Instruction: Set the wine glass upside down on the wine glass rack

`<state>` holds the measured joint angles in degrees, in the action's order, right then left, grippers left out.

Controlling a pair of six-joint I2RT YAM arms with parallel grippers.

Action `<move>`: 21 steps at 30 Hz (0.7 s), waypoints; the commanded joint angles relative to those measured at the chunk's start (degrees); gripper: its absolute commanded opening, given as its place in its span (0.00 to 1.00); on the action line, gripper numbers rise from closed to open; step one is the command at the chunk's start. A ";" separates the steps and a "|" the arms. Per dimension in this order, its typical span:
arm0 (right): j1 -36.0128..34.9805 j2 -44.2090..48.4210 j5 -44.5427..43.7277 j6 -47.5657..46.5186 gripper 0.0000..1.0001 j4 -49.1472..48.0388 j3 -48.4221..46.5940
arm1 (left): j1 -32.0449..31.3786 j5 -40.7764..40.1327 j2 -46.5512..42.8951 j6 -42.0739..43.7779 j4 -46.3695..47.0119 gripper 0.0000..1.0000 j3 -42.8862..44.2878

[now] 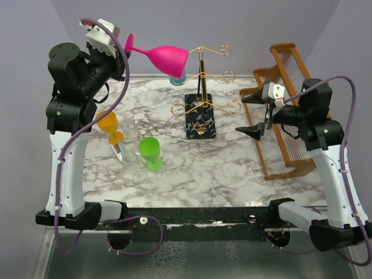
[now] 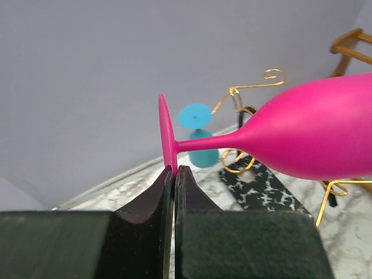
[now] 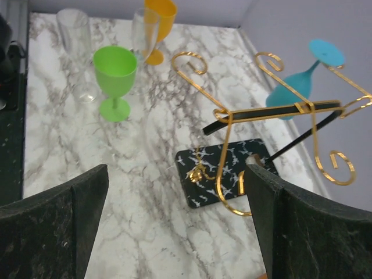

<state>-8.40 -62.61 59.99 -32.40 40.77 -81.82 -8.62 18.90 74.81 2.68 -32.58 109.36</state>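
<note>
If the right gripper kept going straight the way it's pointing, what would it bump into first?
Probably the gold rack: the open right gripper points at its lower curly arms and black base, with nothing in between. Depth is unclear, so it may touch the table first.

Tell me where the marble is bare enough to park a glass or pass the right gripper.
Bare marble table runs from the green stemmed goblet across to the brown wooden slatted rack, in front of the gold wire rack's black speckled base. Crowded: the left side, where orange goblet, clear glasses and green goblet cluster.
</note>
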 commanded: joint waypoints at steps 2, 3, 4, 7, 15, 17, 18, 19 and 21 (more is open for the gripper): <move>0.02 3.46 6.67 -11.69 1.00 9.30 6.41 | 0.62 -10.76 -1.03 9.06 -3.46 0.00 3.84; -0.02 3.99 6.49 -12.67 0.99 9.83 7.93 | 0.62 -11.55 -0.98 10.13 -3.35 0.00 3.72; -0.03 4.45 6.29 -13.27 0.99 9.92 9.42 | 0.62 -12.55 -1.07 11.25 -3.22 0.00 3.44; 0.01 5.99 5.61 -13.56 1.00 9.34 13.76 | 0.58 -15.70 -1.03 14.53 -3.47 0.00 2.75; -0.02 8.63 7.35 -12.08 0.99 6.47 21.73 | 0.62 -23.44 -0.42 24.85 -0.16 0.00 -3.06; 0.05 9.07 7.74 -11.29 1.00 5.02 23.65 | 0.54 -25.28 -0.25 26.97 2.14 0.00 -5.23; 0.03 9.20 7.40 -10.79 0.99 4.30 24.32 | 0.49 -26.02 -0.07 28.24 2.97 0.00 -6.30; 0.01 9.37 6.83 -10.56 1.00 3.95 24.58 | 0.34 -26.89 0.21 29.39 3.61 0.00 -7.06; 0.05 9.59 6.26 -10.09 1.00 3.52 25.49 | -0.08 -28.91 0.93 31.77 4.97 0.00 -8.66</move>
<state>-8.40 -54.22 64.95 -43.79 47.59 -57.71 -8.32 -3.62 74.65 27.64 -32.97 103.00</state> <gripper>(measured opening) 0.994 0.020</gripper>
